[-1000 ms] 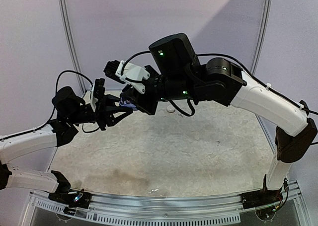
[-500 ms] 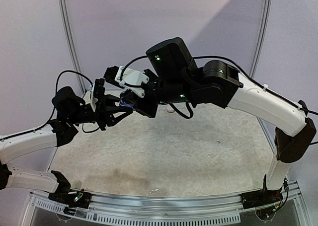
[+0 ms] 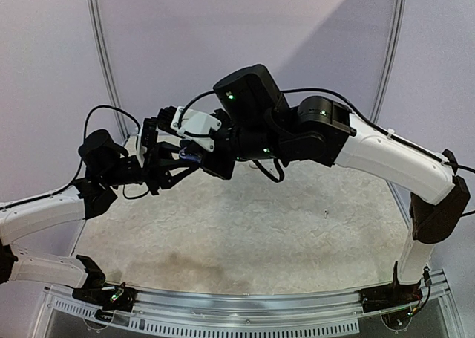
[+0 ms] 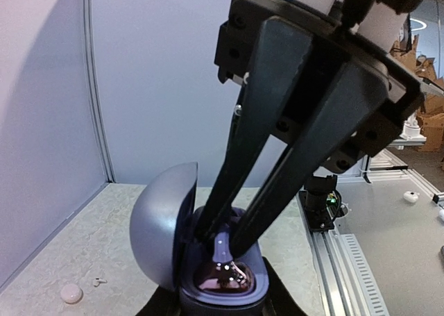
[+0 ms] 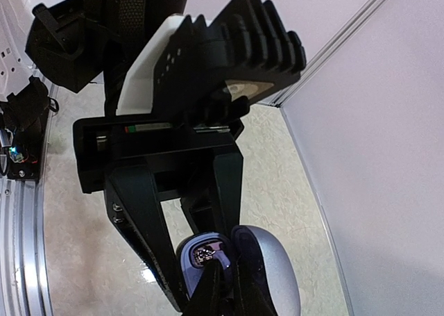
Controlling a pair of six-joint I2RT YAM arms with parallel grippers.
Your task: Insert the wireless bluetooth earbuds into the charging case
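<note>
Holding the open charging case (image 4: 166, 226) aloft near the table's (image 4: 104, 243) far left corner, our left claw (image 3: 184, 162) grips its base. Our right claw (image 4: 220, 241) is clenched, tips down in the well. What looks like one earbud (image 4: 98, 282) lies on the table's right half, so we judge seating unfinished.

Charging case (image 4: 164, 227) blue-grey; right gripper (image 4: 220, 238) black; table (image 3: 260, 219) mottled cream.
</note>
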